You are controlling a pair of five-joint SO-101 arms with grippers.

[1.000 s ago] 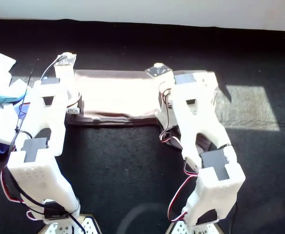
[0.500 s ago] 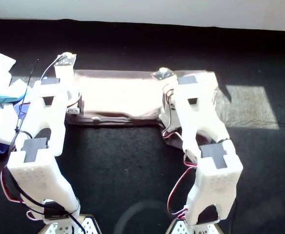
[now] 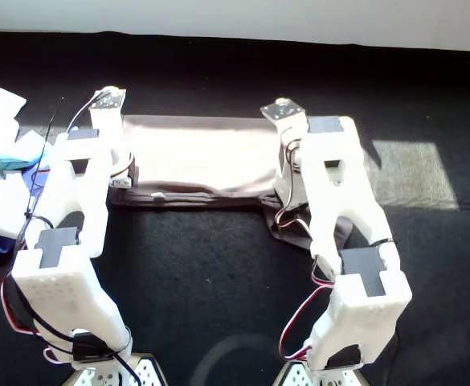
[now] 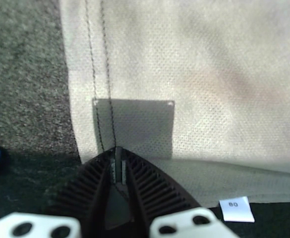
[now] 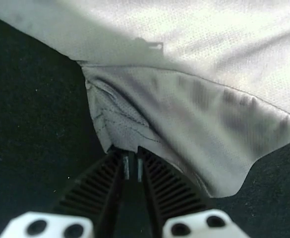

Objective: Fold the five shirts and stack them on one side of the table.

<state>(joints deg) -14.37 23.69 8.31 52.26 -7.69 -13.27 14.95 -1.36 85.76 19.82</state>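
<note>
1. One beige shirt [image 3: 198,157] lies folded into a wide strip across the far-middle of the dark desk [image 3: 210,289].
2. L claw [image 4: 118,161]: jaws narrow, tips pinching the shirt's stitched hem edge near a corner. A small white tag [image 4: 235,208] sticks out from a lower layer just beside it.
3. R claw [image 5: 131,166]: jaws narrow, tips pinching a bunched, creased fold at the shirt's other end.
4. High view: L arm [image 3: 66,201] sits at the shirt's left end, R arm [image 3: 335,185] over its right end.
5. Left edge of desk: pile of other shirts [image 3: 2,161], white & blue, crumpled, just beside L arm, apart from the beige one.
</note>
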